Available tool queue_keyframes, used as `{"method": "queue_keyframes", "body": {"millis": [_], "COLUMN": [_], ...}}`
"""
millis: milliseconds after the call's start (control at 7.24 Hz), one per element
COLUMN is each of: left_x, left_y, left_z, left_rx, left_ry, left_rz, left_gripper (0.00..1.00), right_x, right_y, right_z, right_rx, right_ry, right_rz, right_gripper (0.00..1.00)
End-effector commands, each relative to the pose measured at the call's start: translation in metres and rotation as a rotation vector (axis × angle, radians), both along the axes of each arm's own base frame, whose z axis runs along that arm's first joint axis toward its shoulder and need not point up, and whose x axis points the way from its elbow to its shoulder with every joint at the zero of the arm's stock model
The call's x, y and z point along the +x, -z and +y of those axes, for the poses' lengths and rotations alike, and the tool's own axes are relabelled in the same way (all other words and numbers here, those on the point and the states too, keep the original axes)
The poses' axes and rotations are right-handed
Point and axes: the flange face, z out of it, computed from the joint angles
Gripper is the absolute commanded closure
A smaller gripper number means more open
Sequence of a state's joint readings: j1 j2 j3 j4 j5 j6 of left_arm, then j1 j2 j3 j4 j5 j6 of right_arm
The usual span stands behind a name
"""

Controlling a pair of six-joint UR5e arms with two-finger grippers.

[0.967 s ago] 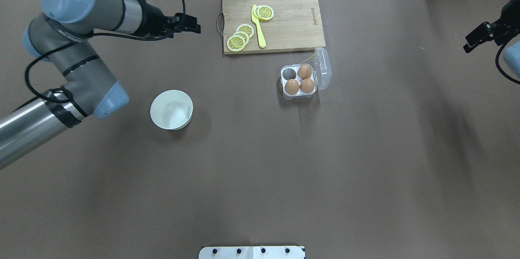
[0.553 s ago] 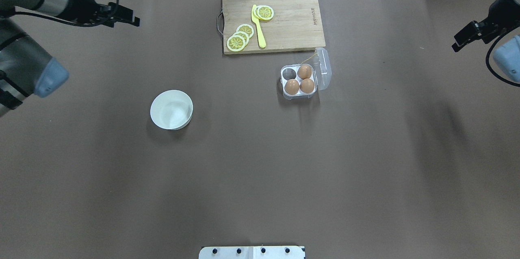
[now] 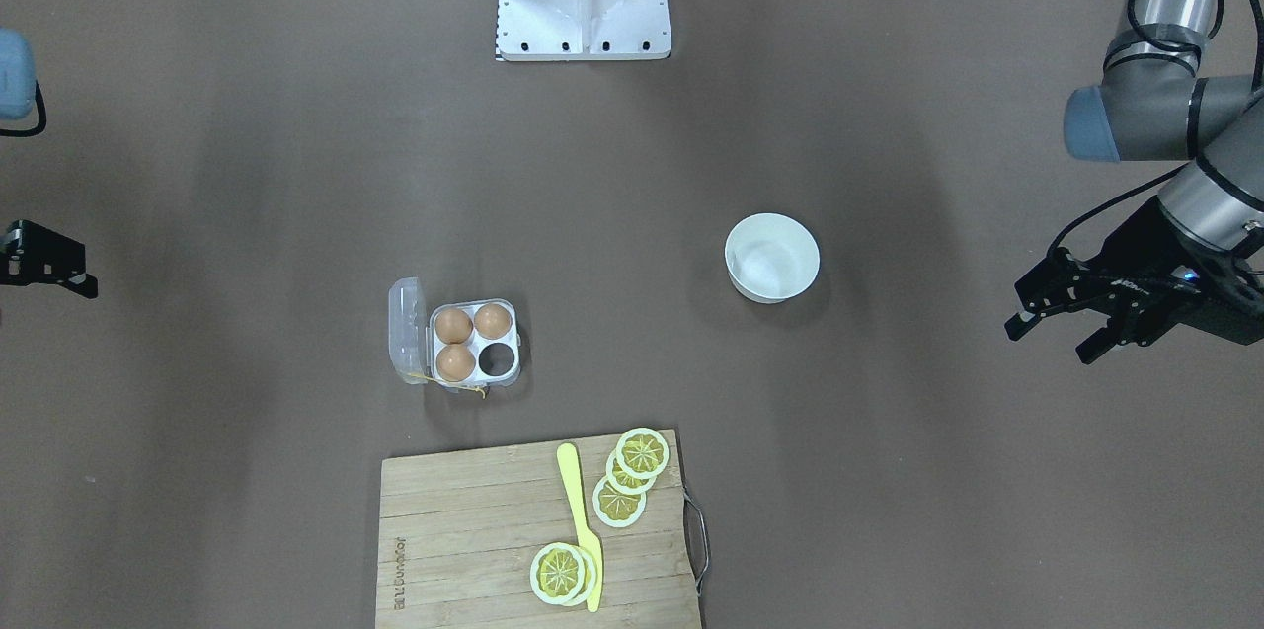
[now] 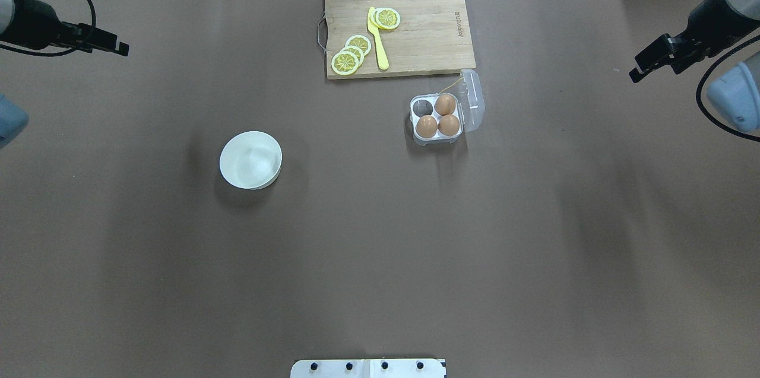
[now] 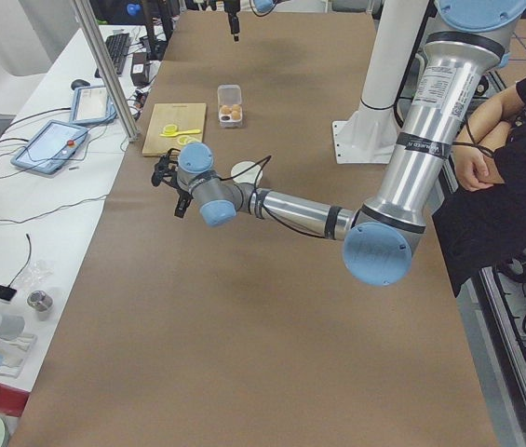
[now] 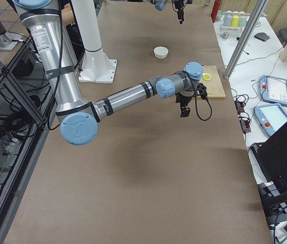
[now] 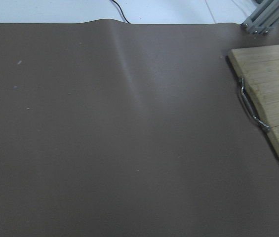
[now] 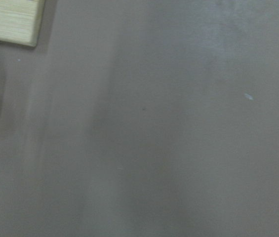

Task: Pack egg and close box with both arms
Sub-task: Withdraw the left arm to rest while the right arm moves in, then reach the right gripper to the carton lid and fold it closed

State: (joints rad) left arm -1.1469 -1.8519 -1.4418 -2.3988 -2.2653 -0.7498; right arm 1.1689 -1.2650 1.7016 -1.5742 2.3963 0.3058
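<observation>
The clear four-cell box (image 4: pixel 436 136) lies open just in front of the cutting board, its lid (image 4: pixel 473 99) folded out to the right with a yellow string at the hinge. Three alike brown eggs (image 4: pixel 426 126) fill three cells; the far left cell (image 4: pixel 423 107) is empty. I cannot tell which one is the task's egg. The box also shows in the front view (image 3: pixel 472 387). My left gripper (image 4: pixel 119 47) hangs open and empty at the far left (image 3: pixel 1052 341). My right gripper (image 4: pixel 638 68) is open and empty at the far right.
A wooden cutting board (image 4: pixel 421 28) with lemon slices (image 4: pixel 350 54) and a yellow knife (image 4: pixel 377 40) lies behind the box. A white bowl (image 4: pixel 250 159) stands at left centre and looks empty. The robot's base plate (image 4: pixel 368 368) is at the near edge.
My left arm has swung far to the left, away from the board to the table's left edge. My right gripper has moved a little inward. Box, eggs and bowl have not moved.
</observation>
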Motion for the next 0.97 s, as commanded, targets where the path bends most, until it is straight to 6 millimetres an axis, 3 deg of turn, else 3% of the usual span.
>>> {"method": "queue_keyframes", "body": {"millis": [0,138,553,691,829], "left_x": [-0.021,-0.037,-0.058,-0.063,-0.067], "left_y": [-0.038,-0.059,-0.077,-0.078,-0.078], "left_z": [0.015,0.02,0.027,0.027,0.026], "left_rx": [0.007,0.031,0.006,0.032,0.036], "left_ry": [-0.015,-0.03,-0.069,-0.077,-0.072], "left_rz": [-0.047,-0.084,-0.065,-0.076,-0.078], "left_gripper": [0.07,0.07,0.07,0.07,0.07], "right_x": [-0.073,-0.099,-0.125,-0.131,-0.151], "right_y": [0.057,0.07,0.083,0.075,0.051], "right_z": [0.01,0.017,0.012,0.002,-0.017], "right_rx": [-0.056,-0.06,-0.01,0.039,0.127], "right_ry": [0.009,0.034,0.06,0.028,0.004], "right_rz": [-0.037,-0.043,-0.022,0.017,0.016], "right_gripper": [0.04,0.2,0.37,0.37,0.37]}}
